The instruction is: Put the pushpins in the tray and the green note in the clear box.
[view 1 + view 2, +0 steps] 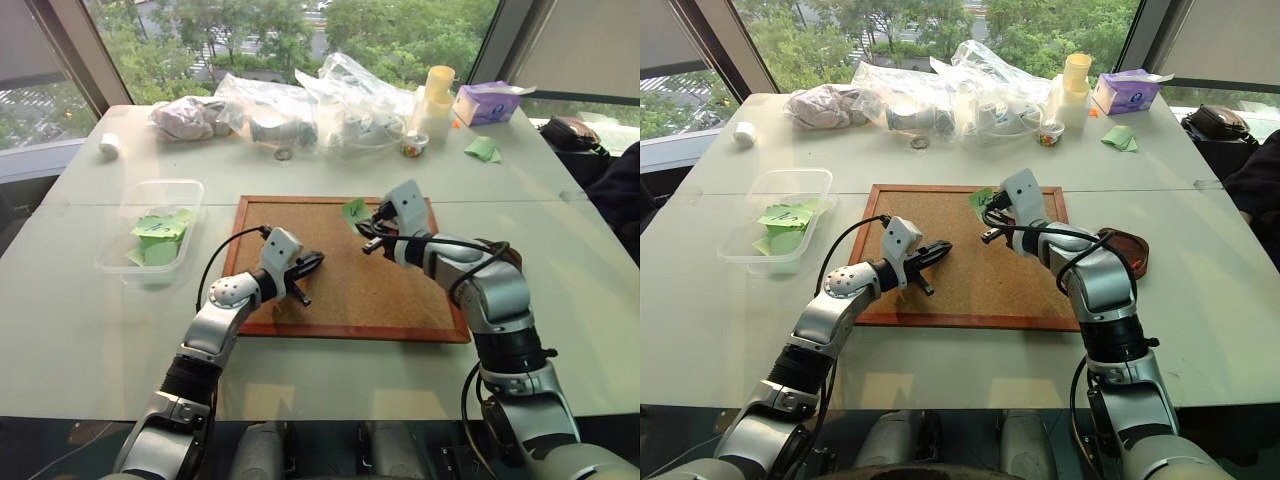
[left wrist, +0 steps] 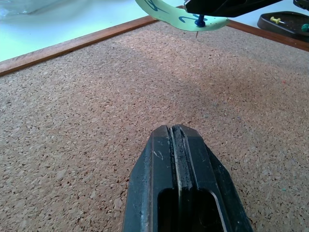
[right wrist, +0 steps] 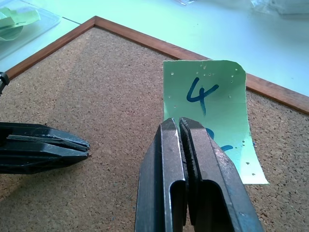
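My right gripper [image 1: 370, 222] hovers just above the far part of the corkboard [image 1: 340, 290], shut on a blue pushpin [image 2: 199, 21]. The green note [image 3: 212, 106], marked with a dark "4", is skewered on that pin and is lifted off the cork. The pin's bare needle points down below the note. My left gripper [image 1: 312, 266] is shut and empty, low over the board's left half and pointing toward the note. The tray [image 1: 1127, 252] sits right of the board, with a yellow pushpin [image 2: 275, 20] in it. The clear box [image 1: 128, 265] stands left of the board and holds several green notes.
Crinkled clear plastic bags [image 1: 300, 105], stacked cups [image 1: 436, 100], a purple tissue box [image 1: 484, 102] and crumpled green paper [image 1: 483, 149] line the table's far side. A white roll [image 1: 108, 143] lies far left. A dark bag [image 1: 570, 133] sits off the right edge.
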Controlling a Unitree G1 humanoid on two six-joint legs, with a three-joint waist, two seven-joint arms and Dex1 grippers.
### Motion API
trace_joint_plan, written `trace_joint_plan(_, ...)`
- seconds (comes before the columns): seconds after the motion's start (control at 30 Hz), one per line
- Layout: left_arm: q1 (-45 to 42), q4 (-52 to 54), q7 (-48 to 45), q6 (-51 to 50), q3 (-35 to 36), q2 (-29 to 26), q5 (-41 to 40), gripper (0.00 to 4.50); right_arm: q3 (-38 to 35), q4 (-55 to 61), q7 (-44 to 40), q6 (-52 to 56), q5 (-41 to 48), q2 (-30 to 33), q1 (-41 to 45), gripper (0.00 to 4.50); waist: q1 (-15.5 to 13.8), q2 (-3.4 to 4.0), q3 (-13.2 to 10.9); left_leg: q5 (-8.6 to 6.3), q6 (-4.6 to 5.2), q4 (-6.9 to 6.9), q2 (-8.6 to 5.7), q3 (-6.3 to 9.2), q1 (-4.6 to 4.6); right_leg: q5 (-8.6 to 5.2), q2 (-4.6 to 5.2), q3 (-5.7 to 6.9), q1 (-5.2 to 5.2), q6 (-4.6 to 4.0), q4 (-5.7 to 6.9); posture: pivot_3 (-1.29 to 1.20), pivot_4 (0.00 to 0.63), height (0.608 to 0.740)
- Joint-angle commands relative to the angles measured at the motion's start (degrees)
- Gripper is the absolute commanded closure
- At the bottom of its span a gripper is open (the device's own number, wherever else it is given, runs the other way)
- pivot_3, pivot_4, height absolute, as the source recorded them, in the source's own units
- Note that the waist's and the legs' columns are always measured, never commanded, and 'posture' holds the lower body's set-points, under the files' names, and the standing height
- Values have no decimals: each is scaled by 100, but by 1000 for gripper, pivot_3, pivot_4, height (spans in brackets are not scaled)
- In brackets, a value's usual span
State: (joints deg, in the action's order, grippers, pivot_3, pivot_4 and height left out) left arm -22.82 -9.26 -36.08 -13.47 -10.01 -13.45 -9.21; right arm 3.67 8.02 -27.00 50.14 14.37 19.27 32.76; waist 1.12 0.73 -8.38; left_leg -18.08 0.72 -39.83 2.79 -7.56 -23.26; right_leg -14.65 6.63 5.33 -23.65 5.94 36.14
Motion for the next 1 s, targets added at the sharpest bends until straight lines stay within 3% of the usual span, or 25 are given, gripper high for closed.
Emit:
trace_joint_plan(0.03,-119,-261,74,-328,384,-22,-236,4500,-75,449,-53,80,112,122,143,4480,-8,0,0,0,0,0,0,1,0,0,0,0,0,0,0,0,150,740)
trace_joint_plan(0.13,-474,-171,-24,-630,640,-26,-613,4500,-31,624,-110,166,147,221,112,4480,-7,-9,-6,0,0,-1,0,2,-3,0,0,0,-2,0,1,0,150,740)
trace_joint_plan(0.23,-764,-20,-295,-1127,810,-14,-1064,3650,26,798,-152,242,165,313,56,4500,-14,-15,-9,0,0,-1,-3,2,-16,0,0,0,-14,0,0,0,150,740)
trace_joint_plan(0.3,-911,-15,-357,-1331,913,43,-1253,2851,61,875,-167,260,156,349,22,4500,-40,-25,-16,0,1,-1,-6,1,-21,0,1,0,-17,1,-2,0,150,740)
trace_joint_plan(0.47,-1321,-238,-349,-1959,1341,344,-1947,360,109,1101,-140,341,174,344,-66,4500,-46,-58,-36,0,1,-1,-11,2,-23,0,2,0,-14,1,-3,0,150,740)
trace_joint_plan(0.67,-1741,-828,33,-2342,1911,869,-2509,360,137,1432,-138,431,271,344,-161,4500,-37,-66,-41,0,0,-2,-11,2,-23,0,0,1,-15,2,-3,0,150,740)
trace_joint_plan(0.93,-1900,-1245,144,-2421,1889,1214,-2511,360,140,1684,-77,537,326,395,-225,4500,-41,-72,-45,2,-3,-2,-14,1,-22,0,-3,1,-14,3,-4,0,150,740)
trace_joint_plan(1.0,-1926,-1303,131,-2434,1902,1263,-2533,876,136,1721,-56,558,325,412,-235,4500,-41,-72,-45,2,-3,-2,-14,1,-22,0,-2,1,-14,3,-4,0,150,740)
